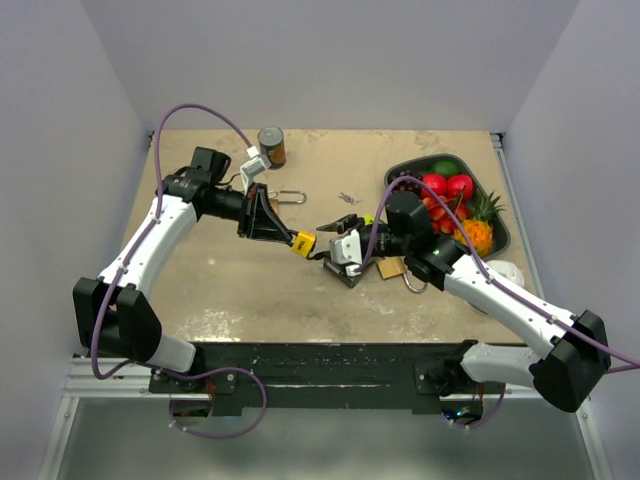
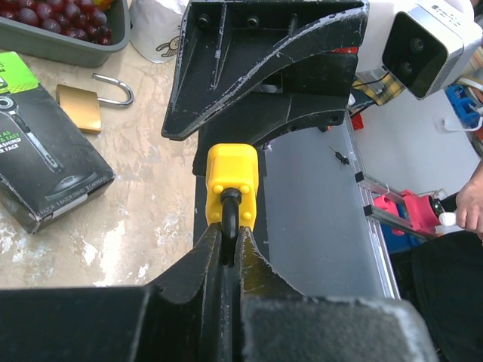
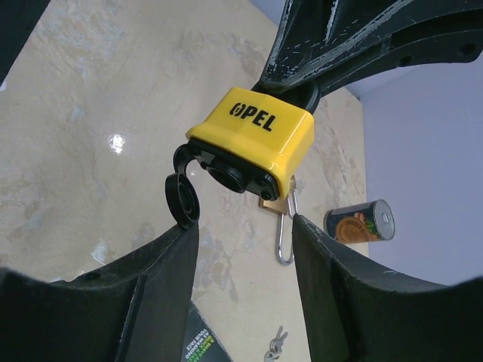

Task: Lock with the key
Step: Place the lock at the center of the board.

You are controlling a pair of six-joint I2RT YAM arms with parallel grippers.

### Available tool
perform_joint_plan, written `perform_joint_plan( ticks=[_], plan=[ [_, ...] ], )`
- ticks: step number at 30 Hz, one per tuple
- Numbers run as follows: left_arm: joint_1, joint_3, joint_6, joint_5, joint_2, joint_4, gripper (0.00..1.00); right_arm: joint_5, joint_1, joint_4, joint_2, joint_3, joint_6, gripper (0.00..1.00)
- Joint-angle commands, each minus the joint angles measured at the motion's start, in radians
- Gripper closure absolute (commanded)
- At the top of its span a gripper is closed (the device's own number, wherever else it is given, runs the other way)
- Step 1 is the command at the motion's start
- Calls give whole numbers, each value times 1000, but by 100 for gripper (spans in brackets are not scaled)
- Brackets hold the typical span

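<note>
The left pincer point(image 2: 229, 243) is shut tight on the black shackle of the yellow padlock point(image 3: 253, 139); it holds the lock in the air, with the bottom face turned to the right pincer point(image 3: 245, 226). The right pincer stands half wide, one finger at each side of the lock's lower end; I see no contact, and nothing is between its fingers. Straight ahead of the right pincer the black dust cover point(image 3: 183, 200) hangs aside, so the keyhole point(image 3: 226, 177) is bare; the keys point(image 1: 347, 198) lie on the table point(image 1: 230, 290), near the right pincer and not touching it. I judge the step is to steady the lock body; the fingers should close on the flat yellow sides, not on the cover, and slowly, so the shackle does not turn in the left grip; the keyhole must be free for the key.
</note>
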Motion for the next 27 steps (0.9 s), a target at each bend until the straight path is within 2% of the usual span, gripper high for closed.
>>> perform_joint_plan(
  ticks=[1,6,13,19,27],
  plan=[
    [-9,13,4,64,-14,25,100,-52,5,49,-24,43,41,46],
    [-9,9,8,61,-14,27,100,-80,5,28,-23,52,50,46],
    [-9,8,11,61,-17,28,100,-101,6,-78,-23,57,-33,41],
    [-9,6,18,59,-13,28,100,-100,6,-44,-15,64,-2,39],
    [-16,-1,21,51,-11,24,100,-74,5,31,-9,60,56,44]
  ],
)
